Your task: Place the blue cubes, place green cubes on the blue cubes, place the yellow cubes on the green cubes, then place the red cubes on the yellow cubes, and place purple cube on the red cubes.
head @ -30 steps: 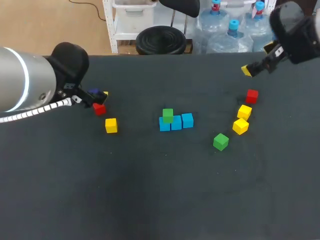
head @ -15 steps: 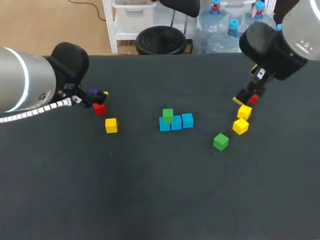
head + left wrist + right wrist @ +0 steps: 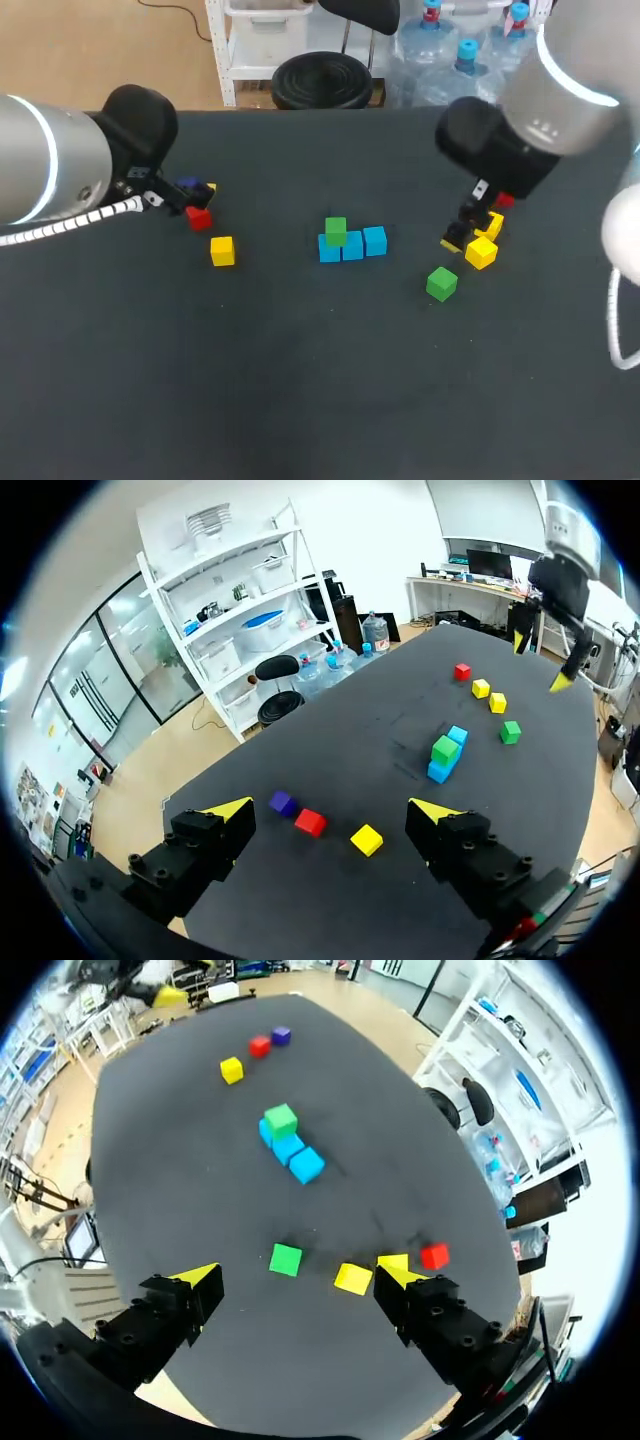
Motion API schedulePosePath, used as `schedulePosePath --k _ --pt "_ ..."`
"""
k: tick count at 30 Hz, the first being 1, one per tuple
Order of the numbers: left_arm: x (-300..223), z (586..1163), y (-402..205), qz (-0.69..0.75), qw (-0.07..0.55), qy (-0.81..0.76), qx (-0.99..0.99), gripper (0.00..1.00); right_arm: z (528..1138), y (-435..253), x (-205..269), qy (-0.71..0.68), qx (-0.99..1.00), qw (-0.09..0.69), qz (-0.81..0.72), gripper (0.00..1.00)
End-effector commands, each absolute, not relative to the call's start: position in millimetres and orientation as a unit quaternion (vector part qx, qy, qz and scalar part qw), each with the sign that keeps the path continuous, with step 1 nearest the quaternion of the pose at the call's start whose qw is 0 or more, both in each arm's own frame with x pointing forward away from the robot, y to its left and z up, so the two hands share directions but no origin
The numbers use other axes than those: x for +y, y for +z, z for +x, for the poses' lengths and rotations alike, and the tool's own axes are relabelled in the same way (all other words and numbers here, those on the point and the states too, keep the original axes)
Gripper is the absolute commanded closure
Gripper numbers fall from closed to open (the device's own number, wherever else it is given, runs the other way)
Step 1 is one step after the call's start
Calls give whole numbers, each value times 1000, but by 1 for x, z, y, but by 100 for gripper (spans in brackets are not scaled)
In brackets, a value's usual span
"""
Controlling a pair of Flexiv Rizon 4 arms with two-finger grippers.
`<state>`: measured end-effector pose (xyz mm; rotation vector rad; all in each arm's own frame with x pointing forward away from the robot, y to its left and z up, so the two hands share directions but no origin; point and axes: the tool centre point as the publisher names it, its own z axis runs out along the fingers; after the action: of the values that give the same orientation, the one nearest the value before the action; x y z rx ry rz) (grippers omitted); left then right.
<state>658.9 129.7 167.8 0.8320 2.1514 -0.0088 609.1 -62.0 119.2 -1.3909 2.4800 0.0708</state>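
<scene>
Green layer in hand — the right gripper (image 3: pixel 295 1273), jaws wide like those of the left gripper (image 3: pixel 332 808), must drop onto the loose green cube (image 3: pixel 286 1259).

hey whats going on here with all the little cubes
A robot is stacking coloured cubes on a dark table. Three blue cubes sit in a row mid-table, with one green cube already on the end one. The right gripper hangs open by the loose green cube and two yellow cubes. The left gripper is open near a purple cube and a red cube. Neither holds anything.
</scene>
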Motion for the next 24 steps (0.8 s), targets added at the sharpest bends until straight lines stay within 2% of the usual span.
schedulePosePath --k 1,24 --pt "129 659 167 328 408 -3 852 0 617 95 -51 13 864 142 -482 0" --pt "129 659 167 328 408 -3 852 0 615 16 -51 35 895 67 -441 0"
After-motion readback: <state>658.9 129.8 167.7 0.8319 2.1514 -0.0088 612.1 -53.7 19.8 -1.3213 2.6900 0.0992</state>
